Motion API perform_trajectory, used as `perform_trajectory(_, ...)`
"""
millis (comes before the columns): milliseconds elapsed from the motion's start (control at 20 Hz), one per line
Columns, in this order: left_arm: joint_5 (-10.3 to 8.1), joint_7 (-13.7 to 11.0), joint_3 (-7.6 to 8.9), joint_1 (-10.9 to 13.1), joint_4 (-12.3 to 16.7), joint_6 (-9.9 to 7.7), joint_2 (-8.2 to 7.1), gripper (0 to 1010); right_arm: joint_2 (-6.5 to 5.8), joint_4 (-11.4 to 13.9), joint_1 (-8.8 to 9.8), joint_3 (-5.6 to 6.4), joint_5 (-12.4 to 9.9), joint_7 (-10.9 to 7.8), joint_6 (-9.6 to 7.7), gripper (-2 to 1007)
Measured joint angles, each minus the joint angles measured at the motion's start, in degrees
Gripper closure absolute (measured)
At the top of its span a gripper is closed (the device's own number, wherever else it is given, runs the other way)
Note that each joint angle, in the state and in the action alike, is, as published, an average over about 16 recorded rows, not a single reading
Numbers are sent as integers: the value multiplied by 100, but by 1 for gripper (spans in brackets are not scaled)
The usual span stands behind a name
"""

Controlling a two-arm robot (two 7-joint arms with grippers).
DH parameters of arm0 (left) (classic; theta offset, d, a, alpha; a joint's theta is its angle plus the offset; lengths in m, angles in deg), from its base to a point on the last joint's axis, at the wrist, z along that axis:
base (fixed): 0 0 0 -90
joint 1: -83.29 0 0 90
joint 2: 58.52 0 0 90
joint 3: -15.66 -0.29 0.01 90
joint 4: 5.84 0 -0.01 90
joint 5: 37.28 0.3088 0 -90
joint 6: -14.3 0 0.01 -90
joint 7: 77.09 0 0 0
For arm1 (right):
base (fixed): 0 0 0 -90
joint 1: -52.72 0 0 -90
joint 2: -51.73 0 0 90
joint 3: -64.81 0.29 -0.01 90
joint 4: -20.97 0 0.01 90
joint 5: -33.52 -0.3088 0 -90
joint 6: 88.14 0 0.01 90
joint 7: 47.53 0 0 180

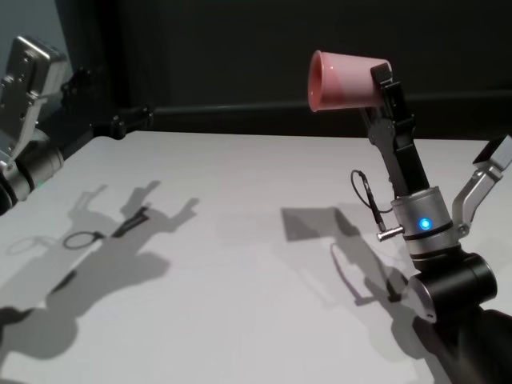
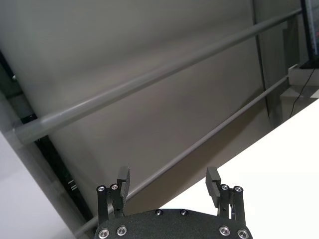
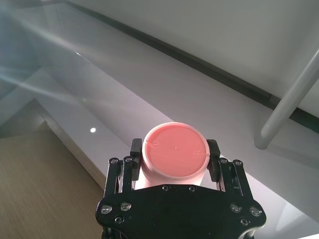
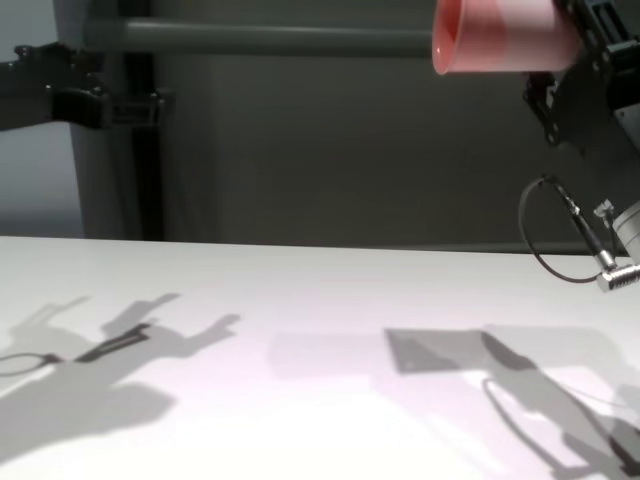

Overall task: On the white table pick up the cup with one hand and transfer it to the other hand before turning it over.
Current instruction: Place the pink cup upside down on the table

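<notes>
My right gripper (image 1: 382,80) is shut on the pink cup (image 1: 344,80) and holds it high above the white table (image 1: 240,272). The cup lies on its side, with its rim facing my left arm. In the right wrist view the cup's flat base (image 3: 174,152) sits between the fingers (image 3: 213,149). The chest view shows the cup (image 4: 500,35) at the top right. My left gripper (image 1: 134,120) is raised at the far left, well apart from the cup. In the left wrist view it (image 2: 168,180) is open and empty.
A dark wall (image 1: 240,48) and grey rails (image 2: 149,82) stand behind the table's far edge. A thin cable loop (image 1: 364,196) hangs off my right wrist. Only arm shadows lie on the tabletop.
</notes>
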Motion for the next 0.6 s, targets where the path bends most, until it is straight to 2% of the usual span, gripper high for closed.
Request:
perform_trajectory(150, -73, 239, 175, 250, 169, -183, 58, 9, 1, -1, -1, 0, 1, -1, -1, 256)
perform_trajectory(300, -147, 457, 343, 508, 330, -285, 149, 9, 2, -2, -2, 0, 2, -1, -3, 257)
perform_trajectory(600, -232, 735, 578, 957, 550, -207, 355, 9, 3, -3, -4, 0, 4, -1, -5, 257)
